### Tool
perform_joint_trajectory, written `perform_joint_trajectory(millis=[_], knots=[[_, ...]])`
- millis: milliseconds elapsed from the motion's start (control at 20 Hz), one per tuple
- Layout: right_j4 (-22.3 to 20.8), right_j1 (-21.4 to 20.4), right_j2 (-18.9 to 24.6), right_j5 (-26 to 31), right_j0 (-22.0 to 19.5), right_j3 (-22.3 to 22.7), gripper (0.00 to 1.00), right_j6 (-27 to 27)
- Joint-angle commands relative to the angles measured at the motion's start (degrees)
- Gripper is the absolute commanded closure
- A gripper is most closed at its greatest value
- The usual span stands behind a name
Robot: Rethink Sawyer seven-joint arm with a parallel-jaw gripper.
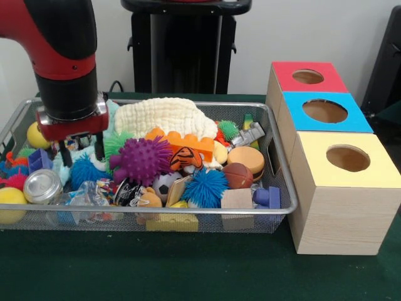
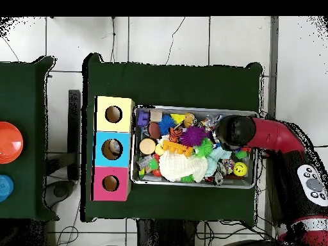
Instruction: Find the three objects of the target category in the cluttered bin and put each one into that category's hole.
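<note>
Red and black arm lowered into the left end of the wire mesh bin (image 1: 276, 135), which is full of toys.

The jaws (image 1: 81, 150) hang parted, black fingers (image 1: 99, 145) grasping nothing, just above a blue spiky ball (image 1: 84, 170) beside the purple spiky ball (image 1: 141, 160). Three wooden boxes with holes, yellow-topped (image 1: 346, 160), blue-topped (image 1: 326, 111) and red-topped (image 1: 307, 76), stand right of the bin on the green tabletop (image 1: 188, 269).

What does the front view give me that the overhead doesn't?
Front only: the gripper fingers down among the toys at the bin's end farthest from the boxes, plus the silver tin. Overhead only: something sitting inside the blue box hole, and the arm covering that end of the bin. Both: purple spiky ball, cream cloth, three boxes.
</note>
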Motion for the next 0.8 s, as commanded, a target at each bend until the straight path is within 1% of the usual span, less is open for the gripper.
perform_joint_trajectory(millis=[50, 150, 300, 450, 500, 650, 700, 800], knots=[[-0.4, 4.0, 11.8, 6.6, -3.4, 7.4, 0.0, -23.9], [-1.5, 4.1, 12.6, 6.1, -3.6, 6.9, 0.0, -23.5], [-3.0, 4.6, 12.6, 6.0, -2.5, 4.5, 0.0, -22.4], [-3.4, 4.9, 12.2, 5.9, -1.8, 3.0, 0.0, -21.2], [-3.3, 5.0, 12.0, 5.7, -1.6, 2.7, 0.0, -20.3], [-0.9, 4.8, 11.8, 4.6, -1.7, 2.5, 0.0, -15.1], [-0.8, 4.8, 11.4, 4.9, -1.0, 1.5, 0.0, -13.7], [-0.1, 4.2, 10.8, 3.1, -0.8, 1.7, 0.0, -10.2]])
